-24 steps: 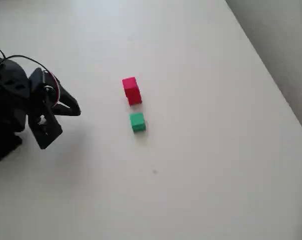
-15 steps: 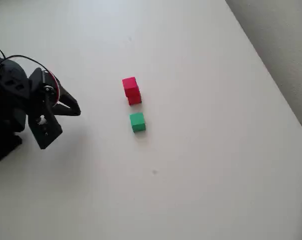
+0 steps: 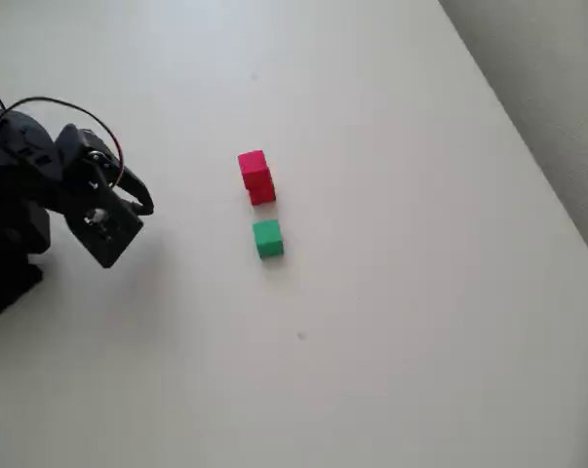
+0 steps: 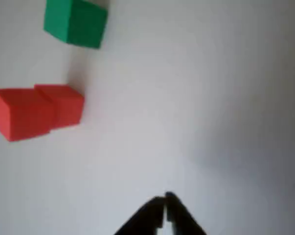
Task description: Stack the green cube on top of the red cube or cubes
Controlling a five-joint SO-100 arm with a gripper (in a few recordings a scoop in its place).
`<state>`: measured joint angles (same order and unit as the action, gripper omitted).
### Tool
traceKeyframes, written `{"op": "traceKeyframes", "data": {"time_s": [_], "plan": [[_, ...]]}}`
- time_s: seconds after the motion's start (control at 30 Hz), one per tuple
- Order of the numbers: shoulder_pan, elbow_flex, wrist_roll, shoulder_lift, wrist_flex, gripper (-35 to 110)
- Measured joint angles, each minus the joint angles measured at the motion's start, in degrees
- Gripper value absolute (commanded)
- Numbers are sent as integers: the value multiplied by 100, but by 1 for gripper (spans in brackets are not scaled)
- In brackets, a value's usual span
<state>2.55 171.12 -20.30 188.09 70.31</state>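
Note:
The green cube (image 3: pixel 267 238) rests on the white table near its middle, just below the red block (image 3: pixel 255 175) in the overhead view. The red block is taller and looks like two red cubes stacked slightly askew. In the wrist view the green cube (image 4: pixel 76 22) lies at the top left and the red block (image 4: pixel 35 111) at the left. My black gripper (image 3: pixel 140 206) hovers at the left of the table, well apart from both, fingers closed together with nothing between them; its tips (image 4: pixel 165 199) show at the bottom of the wrist view.
The white table (image 3: pixel 391 322) runs off at a slanted right edge in the overhead view, with grey floor beyond. My arm's black body (image 3: pixel 11 214) fills the left edge. A tiny dark speck (image 3: pixel 301 335) marks the table below the cubes.
My gripper head has swung and tilted a little toward the right, toward the cubes. The cubes have not moved.

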Motion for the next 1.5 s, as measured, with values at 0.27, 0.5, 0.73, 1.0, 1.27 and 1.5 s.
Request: {"op": "traceKeyframes", "data": {"time_s": [0.27,0.5,0.73,1.0,1.27,1.5], "plan": [[0,9,-202,0,0,-2],[659,26,-202,0,0,9],[870,-501,-35,-1222,-527,12],[1204,-2549,492,-4843,-1336,16],[1336,-4430,791,-7708,-1793,18],[1327,-5353,949,-9167,-2065,18]]}}
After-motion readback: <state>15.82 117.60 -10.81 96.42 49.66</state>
